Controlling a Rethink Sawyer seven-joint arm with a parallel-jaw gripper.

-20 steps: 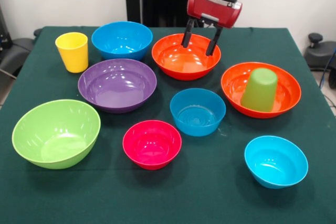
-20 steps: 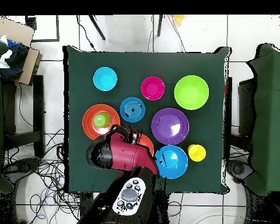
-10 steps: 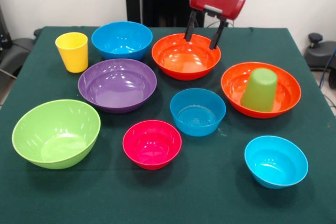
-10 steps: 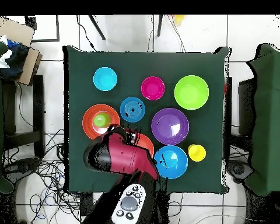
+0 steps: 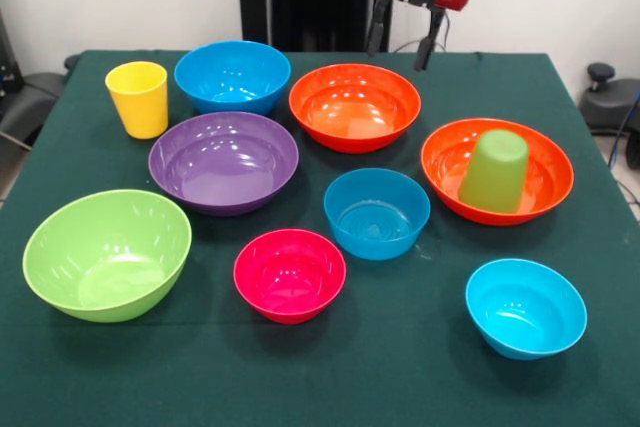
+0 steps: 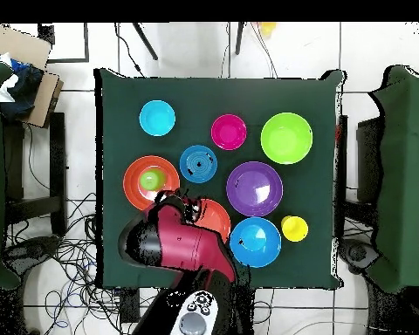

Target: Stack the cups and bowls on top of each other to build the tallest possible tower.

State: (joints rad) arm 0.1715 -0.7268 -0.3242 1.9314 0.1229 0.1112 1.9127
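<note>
Tower: barely begun; only light green cup [image 5: 494, 170] inverted in right orange bowl [image 5: 445, 162], bench's [image 5: 420, 367] robot side.
Remaining: eight pieces lying singly.
Gripper [image 5: 403, 39]: spread apart, empty, above the other orange bowl [image 5: 354, 105].

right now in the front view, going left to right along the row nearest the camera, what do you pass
lime green bowl → pink-red bowl → small cyan bowl

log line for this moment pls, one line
gripper: open, empty, raised near other orange bowl | green cup: upside down in orange bowl | other orange bowl: empty | tower: barely begun
</note>
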